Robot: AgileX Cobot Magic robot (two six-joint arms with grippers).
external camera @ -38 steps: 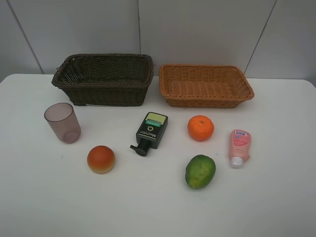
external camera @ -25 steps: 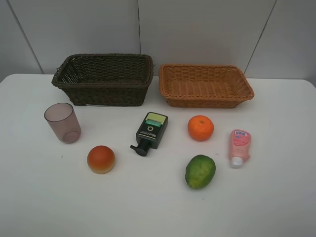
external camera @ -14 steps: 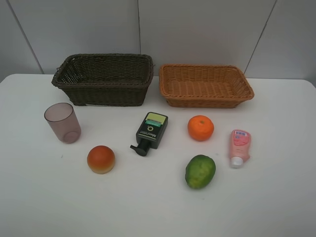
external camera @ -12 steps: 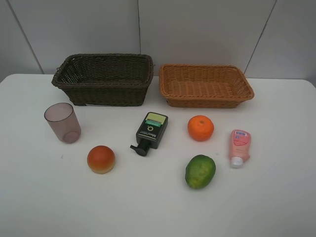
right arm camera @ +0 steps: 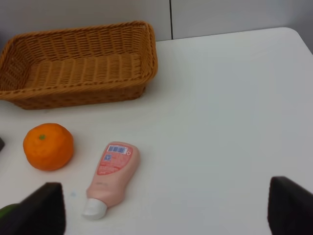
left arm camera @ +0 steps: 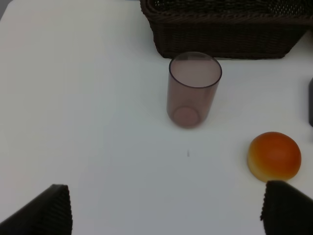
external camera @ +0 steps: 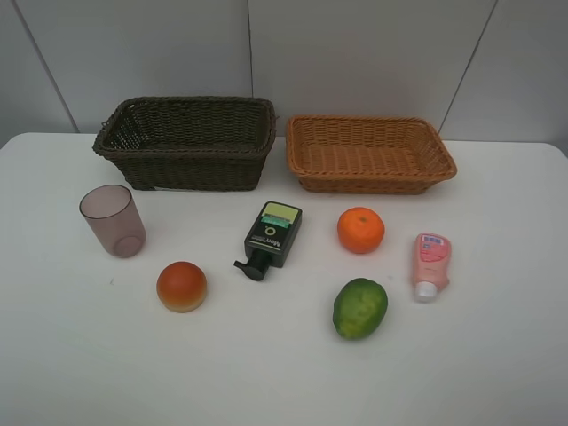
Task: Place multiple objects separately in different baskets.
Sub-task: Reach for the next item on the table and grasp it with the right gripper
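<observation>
The dark brown basket point(external camera: 186, 142) and the orange-tan basket point(external camera: 368, 153) stand side by side at the back, both empty. In front lie the purple cup point(external camera: 113, 220), upright, the orange-red bun point(external camera: 182, 286), the dark green pump bottle point(external camera: 272, 236) lying flat, the orange point(external camera: 360, 230), the green lime-like fruit point(external camera: 359, 308) and the pink tube bottle point(external camera: 430, 264) lying flat. My left gripper point(left arm camera: 166, 208) is open, its fingertips point(left arm camera: 49, 210) wide apart, short of the cup point(left arm camera: 193, 89) and bun point(left arm camera: 274, 155). My right gripper point(right arm camera: 161, 208) is open, short of the pink bottle point(right arm camera: 111, 177) and orange point(right arm camera: 48, 146).
The white table point(external camera: 284, 373) ends at a grey panelled wall behind the baskets. Neither arm shows in the exterior high view. The dark basket's wall point(left arm camera: 225, 34) and the tan basket point(right arm camera: 78, 63) show in the wrist views.
</observation>
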